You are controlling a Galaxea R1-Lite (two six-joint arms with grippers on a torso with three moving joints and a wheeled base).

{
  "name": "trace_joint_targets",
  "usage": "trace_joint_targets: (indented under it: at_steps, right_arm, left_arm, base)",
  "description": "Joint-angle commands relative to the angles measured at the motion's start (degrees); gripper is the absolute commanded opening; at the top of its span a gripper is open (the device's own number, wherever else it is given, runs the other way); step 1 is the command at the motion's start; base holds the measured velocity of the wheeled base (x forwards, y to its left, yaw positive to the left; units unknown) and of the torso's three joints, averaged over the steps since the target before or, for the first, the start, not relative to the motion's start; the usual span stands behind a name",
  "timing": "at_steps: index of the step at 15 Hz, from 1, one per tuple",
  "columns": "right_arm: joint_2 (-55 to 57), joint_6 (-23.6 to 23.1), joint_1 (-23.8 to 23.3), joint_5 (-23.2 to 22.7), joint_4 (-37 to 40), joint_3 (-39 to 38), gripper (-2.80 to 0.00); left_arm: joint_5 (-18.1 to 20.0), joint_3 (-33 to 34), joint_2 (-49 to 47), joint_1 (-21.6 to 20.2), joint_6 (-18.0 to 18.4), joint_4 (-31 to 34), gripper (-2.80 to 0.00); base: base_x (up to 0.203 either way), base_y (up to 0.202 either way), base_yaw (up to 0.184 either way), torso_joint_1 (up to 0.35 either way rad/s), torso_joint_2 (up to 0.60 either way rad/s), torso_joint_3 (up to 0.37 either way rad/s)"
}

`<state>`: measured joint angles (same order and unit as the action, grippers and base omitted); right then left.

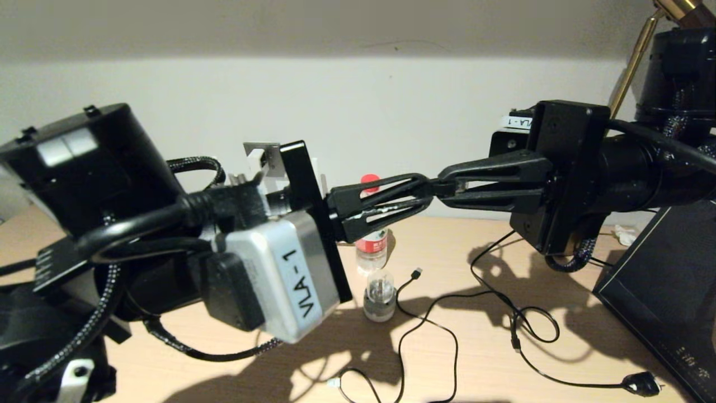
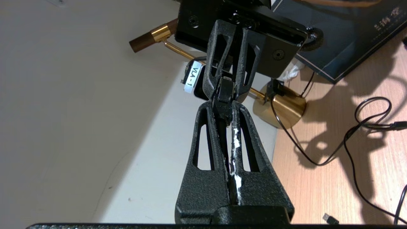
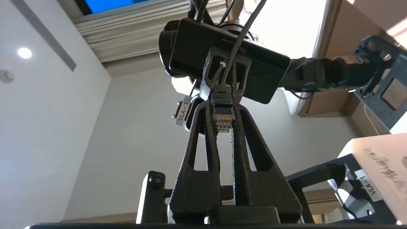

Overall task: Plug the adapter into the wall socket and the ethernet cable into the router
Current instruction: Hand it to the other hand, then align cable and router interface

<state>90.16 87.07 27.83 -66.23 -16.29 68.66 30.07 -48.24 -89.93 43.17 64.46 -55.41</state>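
Above the desk my two grippers meet tip to tip. The right gripper is shut on the ethernet cable's clear plug, whose gold contacts show between its fingertips. The left gripper is shut on the black boot just behind that plug. The black cable runs back along the left fingers. Behind my left wrist peeks a corner of a grey metal plate with a white block at it, mostly hidden; I cannot tell whether they are the wall socket and adapter. The router is partly hidden behind my left wrist.
On the wooden desk stand a red-capped bottle and a round clear gadget. A USB-tipped black cable and a cord with a round mains plug lie loose. A dark box and a brass lamp stand right.
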Motion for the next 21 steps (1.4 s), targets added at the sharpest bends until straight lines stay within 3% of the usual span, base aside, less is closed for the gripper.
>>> trace_joint_targets:
  at_steps: [1,5,6,7,11,13,15,17,19,21]
  right_arm:
    - [0.10,0.47,0.03,-0.39,0.00,-0.01,-2.80]
    - [0.36,0.29,0.20,-0.21,-0.04,-0.27,-2.80]
    - [0.37,-0.61,0.21,-0.13,0.01,-0.44,-0.80]
    - [0.37,-1.30,0.27,-0.13,0.03,-0.54,0.00]
    - [0.81,-3.43,0.40,0.45,-0.04,-1.70,0.00]
    - [-0.52,-5.44,0.01,3.28,-0.06,-2.69,0.00]
    - [-3.43,-6.83,-1.07,9.28,-0.06,-2.59,0.00]
    - [-7.28,-13.09,-2.18,13.05,0.17,-2.83,0.00]
    - [-11.28,-19.42,-4.85,21.50,2.04,-3.27,0.00]
    - [-15.39,-31.91,-7.94,28.05,10.41,-4.12,0.00]
  left_arm:
    - [0.07,0.07,-0.07,-0.01,0.31,-0.58,-2.80]
    - [0.07,0.16,0.02,-0.01,0.31,-0.58,-2.80]
    - [0.15,0.16,-0.08,0.00,0.31,-0.58,-2.80]
    - [0.07,0.07,-0.16,0.08,0.31,-0.58,-2.80]
    - [-0.15,2.88,0.79,0.02,-1.58,-0.49,-2.80]
    - [-1.52,6.01,3.20,-0.16,-5.03,-0.49,-2.80]
    - [-3.52,10.92,5.93,-0.87,-10.44,-0.49,-2.80]
    - [-6.54,13.77,7.68,-1.65,-19.53,-0.39,-2.80]
    - [-7.18,14.68,7.25,-6.40,-28.42,-0.21,-2.80]
    - [-7.50,13.60,6.76,-10.91,-42.87,0.52,-2.80]
  base:
    - [0.000,0.000,0.000,0.000,0.00,0.000]
    - [0.000,0.000,0.000,0.000,0.00,0.000]
    - [0.000,0.000,0.000,0.000,0.00,0.000]
    - [0.000,0.000,0.000,0.000,0.00,0.000]
    - [0.000,0.000,0.000,0.000,0.00,0.000]
    - [0.000,0.000,0.000,0.000,0.00,0.000]
    - [0.000,0.000,0.000,0.000,0.00,0.000]
    - [0.000,0.000,0.000,0.000,0.00,0.000]
    - [0.000,0.000,0.000,0.000,0.00,0.000]
    - [0.000,0.000,0.000,0.000,0.00,0.000]
